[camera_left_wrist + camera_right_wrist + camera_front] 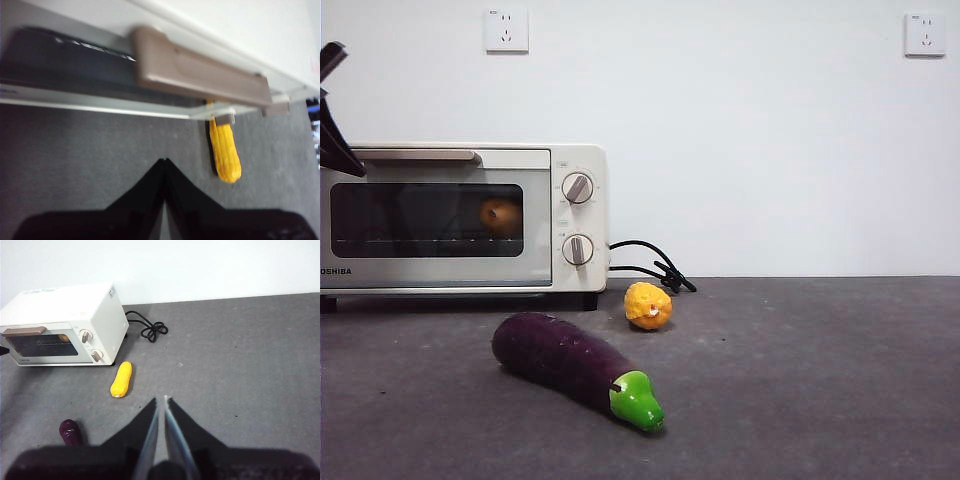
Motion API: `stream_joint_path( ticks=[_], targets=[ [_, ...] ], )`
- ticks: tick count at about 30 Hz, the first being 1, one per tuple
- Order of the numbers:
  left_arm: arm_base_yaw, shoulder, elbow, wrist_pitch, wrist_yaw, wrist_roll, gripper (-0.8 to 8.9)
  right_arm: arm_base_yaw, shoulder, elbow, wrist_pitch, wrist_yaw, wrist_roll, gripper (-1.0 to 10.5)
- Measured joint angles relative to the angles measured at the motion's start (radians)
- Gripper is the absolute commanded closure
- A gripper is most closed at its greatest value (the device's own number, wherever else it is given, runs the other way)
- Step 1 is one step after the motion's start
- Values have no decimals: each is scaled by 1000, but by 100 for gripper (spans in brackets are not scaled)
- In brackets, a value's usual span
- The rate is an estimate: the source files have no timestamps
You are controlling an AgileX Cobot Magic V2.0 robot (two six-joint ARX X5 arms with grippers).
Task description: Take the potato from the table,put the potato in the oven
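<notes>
The potato (500, 215) lies inside the cream-white oven (570, 160), seen brown-orange through the dark glass of the closed door; it also shows in the right wrist view (63, 338). My left gripper (164, 161) is shut and empty, close in front of the oven's bar handle (200, 70) without touching it. In the front view the left gripper shows as a black tip (340, 150) at the oven's upper left corner. My right gripper (165, 399) is shut and empty, high above the dark grey table (240, 350), well right of the oven (65, 310).
A long purple eggplant (570, 365) with a green cap lies in front of the oven. A bumpy yellow-orange fruit (648, 305) sits near the oven's right front corner. The black cord (655, 265) coils behind it by the wall.
</notes>
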Motion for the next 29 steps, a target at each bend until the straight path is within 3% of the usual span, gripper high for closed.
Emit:
stream_joint_path(
  ticks=[12, 20, 29],
  targets=[
    [-179, -164, 0, -163, -43, 129, 822, 0, 0, -84, 0, 0, -1, 915],
    [-382, -437, 0, -271, -221, 152, 821, 0, 2, -191, 0, -5, -27, 915],
    [-757, -779, 0, -399, -557, 26, 821, 0, 2, -204, 0, -8, -127, 915]
  ],
)
